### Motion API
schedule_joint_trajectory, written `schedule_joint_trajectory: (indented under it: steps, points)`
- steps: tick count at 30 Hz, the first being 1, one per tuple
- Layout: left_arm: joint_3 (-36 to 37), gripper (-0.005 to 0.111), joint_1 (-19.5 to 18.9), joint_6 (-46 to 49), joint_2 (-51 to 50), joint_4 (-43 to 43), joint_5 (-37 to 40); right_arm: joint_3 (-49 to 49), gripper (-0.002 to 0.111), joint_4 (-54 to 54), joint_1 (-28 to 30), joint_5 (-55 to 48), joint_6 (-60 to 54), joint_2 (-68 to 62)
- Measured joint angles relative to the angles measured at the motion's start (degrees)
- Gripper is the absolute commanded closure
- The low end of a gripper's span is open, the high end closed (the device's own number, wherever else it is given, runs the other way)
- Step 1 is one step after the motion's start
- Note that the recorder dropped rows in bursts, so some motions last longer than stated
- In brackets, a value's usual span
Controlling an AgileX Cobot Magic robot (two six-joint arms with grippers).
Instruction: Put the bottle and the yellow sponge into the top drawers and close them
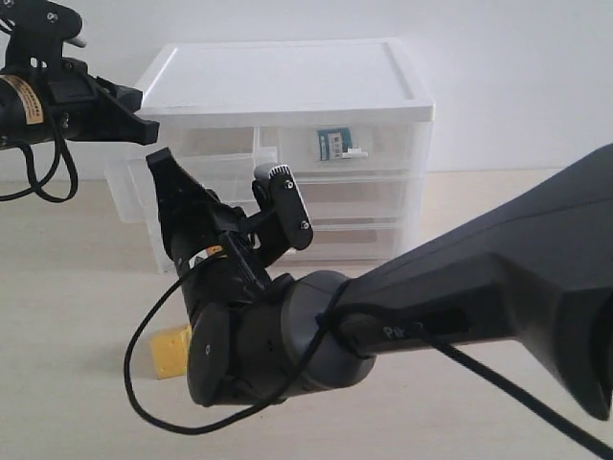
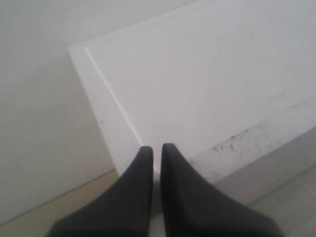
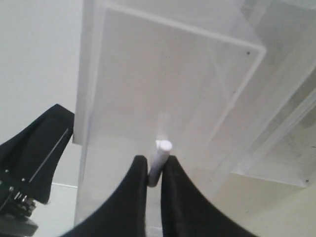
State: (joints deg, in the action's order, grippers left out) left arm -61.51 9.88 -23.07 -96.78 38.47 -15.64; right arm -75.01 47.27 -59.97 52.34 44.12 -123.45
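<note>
- The pale wooden table (image 1: pixel 77 287) carries everything and runs back to a plain white wall.
- The cabinet (image 1: pixel 287 81) stands at the back of the table. It has a flat white top and translucent plastic drawers below.
- The right arm (image 1: pixel 479 287) fills the foreground of the exterior view and reaches across the middle toward the cabinet's left side.
- The left arm (image 1: pixel 38 101) comes in from the upper left, level with the cabinet's top.
- The top left drawer (image 1: pixel 220 171) is pulled well out of the cabinet toward the front.
- The top right drawer (image 1: pixel 393 144) sits pushed in, flush with the cabinet front.
- The right claw (image 3: pixel 154 163) is clenched on the white clip handle (image 3: pixel 163 146) at the front of the pulled-out drawer. The handle stands pinched between its two dark fingers.
- The left claw (image 2: pixel 157 147) is clenched on nothing, with only a thin slit between its fingers. It hangs just beside the near left corner of the cabinet's white top.
- The bottle (image 1: pixel 333 146) lies on its side inside the top right drawer, its teal body and white label showing through the plastic.
- The yellow sponge (image 1: pixel 170 353) rests on the table in front of the cabinet, well apart from the drawers and partly hidden behind the right arm's wrist.
</note>
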Motion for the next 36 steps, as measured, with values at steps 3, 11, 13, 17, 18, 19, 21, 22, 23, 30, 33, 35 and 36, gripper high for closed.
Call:
schedule_joint_trajectory:
  steps: [3,11,13,17,18,19,21,22,23,30,33,35,36]
  points:
    - [0.00,0.103,0.00,0.00,0.00,0.00,0.00,2.44,0.108,1.76,-2.07,2.45,0.23,1.13]
    - [0.00,0.103,0.00,0.00,0.00,0.00,0.00,6.99,0.108,3.67,-5.32,5.23,0.45,3.48]
    - [0.00,0.103,0.00,0.00,0.00,0.00,0.00,7.80,0.108,3.90,-5.90,5.99,0.65,3.70]
    - [0.00,0.103,0.00,0.00,0.00,0.00,0.00,9.35,0.108,4.76,-7.67,8.68,1.56,3.95]
    - [0.00,0.103,0.00,0.00,0.00,0.00,0.00,9.48,0.108,5.03,-8.02,9.11,1.56,4.06]
    - [0.00,0.103,0.00,0.00,0.00,0.00,0.00,9.58,0.108,5.15,-8.28,9.46,1.56,4.06]
    - [0.00,0.103,0.00,0.00,0.00,0.00,0.00,10.12,0.108,5.62,-8.70,10.22,1.56,4.06]
    - [0.00,0.103,0.00,0.00,0.00,0.00,0.00,10.10,0.108,5.73,-8.81,10.37,1.69,4.06]
    - [0.00,0.103,0.00,0.00,0.00,0.00,0.00,10.10,0.108,5.84,-9.08,10.51,1.69,4.06]
    - [0.00,0.103,0.00,0.00,0.00,0.00,0.00,10.19,0.064,4.20,-9.43,10.74,2.46,4.06]
    - [0.00,0.103,0.00,0.00,0.00,0.00,0.00,10.19,0.045,1.49,-9.74,11.05,2.58,4.27]
    - [0.00,0.103,0.00,0.00,0.00,0.00,0.00,10.19,0.045,-0.02,-9.74,10.81,2.58,4.46]
    - [0.00,0.103,0.00,0.00,0.00,0.00,0.00,10.19,0.045,-0.82,-9.74,10.54,2.43,4.51]
